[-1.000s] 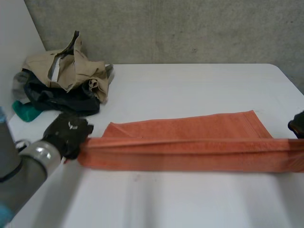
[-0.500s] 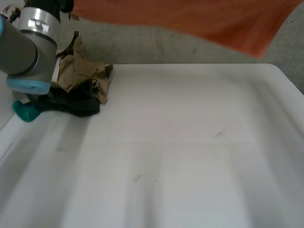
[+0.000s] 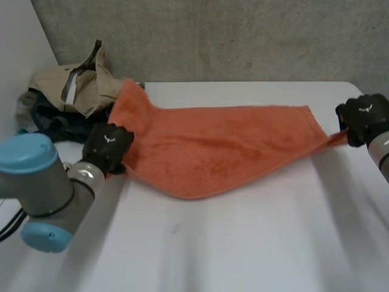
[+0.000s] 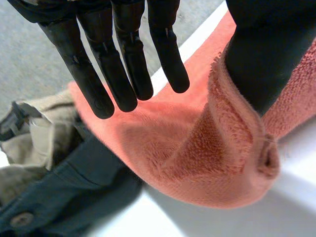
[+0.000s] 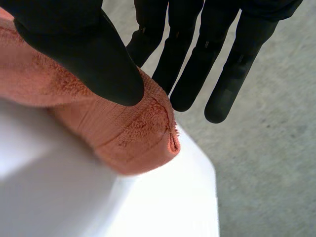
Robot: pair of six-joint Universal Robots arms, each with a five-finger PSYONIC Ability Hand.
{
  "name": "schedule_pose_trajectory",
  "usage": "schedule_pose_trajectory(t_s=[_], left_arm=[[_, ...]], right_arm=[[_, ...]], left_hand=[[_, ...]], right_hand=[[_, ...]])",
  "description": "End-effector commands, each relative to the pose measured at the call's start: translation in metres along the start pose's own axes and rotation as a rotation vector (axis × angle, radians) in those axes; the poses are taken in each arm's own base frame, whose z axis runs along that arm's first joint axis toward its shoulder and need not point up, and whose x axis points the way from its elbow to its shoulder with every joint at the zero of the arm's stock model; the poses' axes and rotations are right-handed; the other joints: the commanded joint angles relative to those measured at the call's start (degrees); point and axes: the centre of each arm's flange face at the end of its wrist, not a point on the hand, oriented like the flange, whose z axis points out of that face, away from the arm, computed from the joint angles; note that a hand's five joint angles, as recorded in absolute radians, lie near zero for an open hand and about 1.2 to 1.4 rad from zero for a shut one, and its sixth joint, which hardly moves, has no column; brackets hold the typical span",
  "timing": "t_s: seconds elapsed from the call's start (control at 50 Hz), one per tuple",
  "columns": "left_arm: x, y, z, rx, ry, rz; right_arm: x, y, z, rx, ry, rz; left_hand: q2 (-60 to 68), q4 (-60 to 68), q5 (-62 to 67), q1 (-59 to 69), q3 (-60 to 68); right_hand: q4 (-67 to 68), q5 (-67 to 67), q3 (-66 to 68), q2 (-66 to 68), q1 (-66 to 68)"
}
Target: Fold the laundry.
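An orange towel (image 3: 225,146) lies spread across the white table (image 3: 243,243), drawn to a point at its right corner. My left hand (image 3: 108,146) rests at the towel's left edge. In the left wrist view its fingers (image 4: 123,64) are straight and apart from the thumb (image 4: 256,64), and a fold of the towel (image 4: 222,148) hangs over the thumb. My right hand (image 3: 364,115) holds the right corner just off the table's edge. There the thumb (image 5: 84,44) presses the towel's corner (image 5: 128,133) against the fingers (image 5: 197,59).
A pile of clothes (image 3: 79,91), beige over dark, sits at the back left, touching the towel's left tip. The dark garment (image 4: 84,187) lies right by my left hand. A concrete wall stands behind the table, whose right edge (image 5: 207,197) is under my right hand.
The towel was a long folded strip near the front, was swung up high, and now lies spread further back. My left hand's fingers have straightened off it.
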Motion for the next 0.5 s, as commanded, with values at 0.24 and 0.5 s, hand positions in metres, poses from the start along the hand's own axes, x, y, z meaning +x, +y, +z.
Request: schedule_pose_trajectory(t_s=[0.24,0.5], left_arm=[[-0.007,0.014,-0.013,-0.011,-0.039,0.095],[0.003,-0.014,-0.134,-0.254,0.172,0.209]], right_arm=[[0.004,0.023,-0.008,-0.092,-0.026,-0.017],[0.049,0.025,-0.083,-0.453,-0.166,-0.301]], left_hand=[[34.69,34.8,35.22,34.47,34.38],[34.69,34.8,35.22,34.47,34.38]], right_hand=[[11.33,11.22,11.73,12.21,12.87],[11.33,11.22,11.73,12.21,12.87]])
